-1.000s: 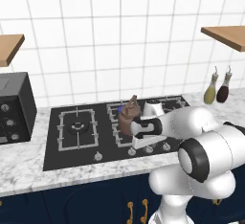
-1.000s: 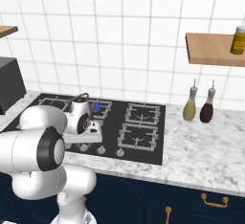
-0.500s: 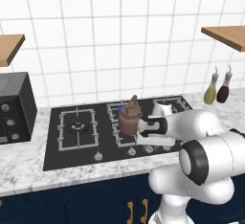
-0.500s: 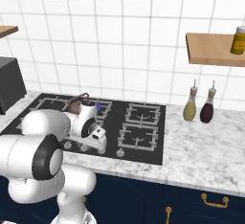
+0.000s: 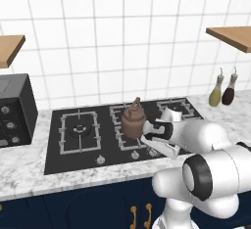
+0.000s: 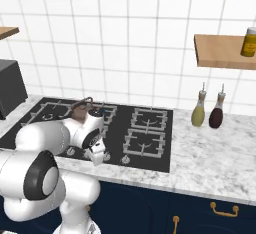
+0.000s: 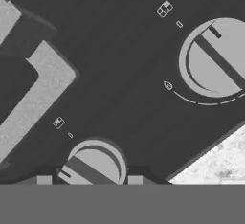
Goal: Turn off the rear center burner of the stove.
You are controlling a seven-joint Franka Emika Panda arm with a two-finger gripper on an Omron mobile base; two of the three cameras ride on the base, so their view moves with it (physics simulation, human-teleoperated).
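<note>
— On the marble desk [image 5: 29,171], where is the stove [image 5: 83,147]?

— It lies flat and black, set into the desk, below the white tiled wall. The rear center burner [image 6: 102,111] sits in the back row, just behind the brown kettle [image 5: 133,120], which stands on the middle grate.

— And the arm?

— It bends low over the front edge of the stove. The tool [image 5: 158,147] is down by the row of silver knobs, close to the right of the kettle. From the right base view the tool [image 6: 98,154] hangs just over the front strip of the glass.

— Is it clenched or released?

— Released. In the hand view the two finger tips [image 7: 44,180] barely show at the bottom, one either side of a round knob [image 7: 94,164]. A second knob [image 7: 217,59] lies up and to the right, and a grey grate bar [image 7: 36,96] crosses the left.

— Anything else nearby?

— Two bottles [image 6: 207,110] stand on the desk right of the stove, and a black countertop oven [image 5: 14,110] on its left.
</note>
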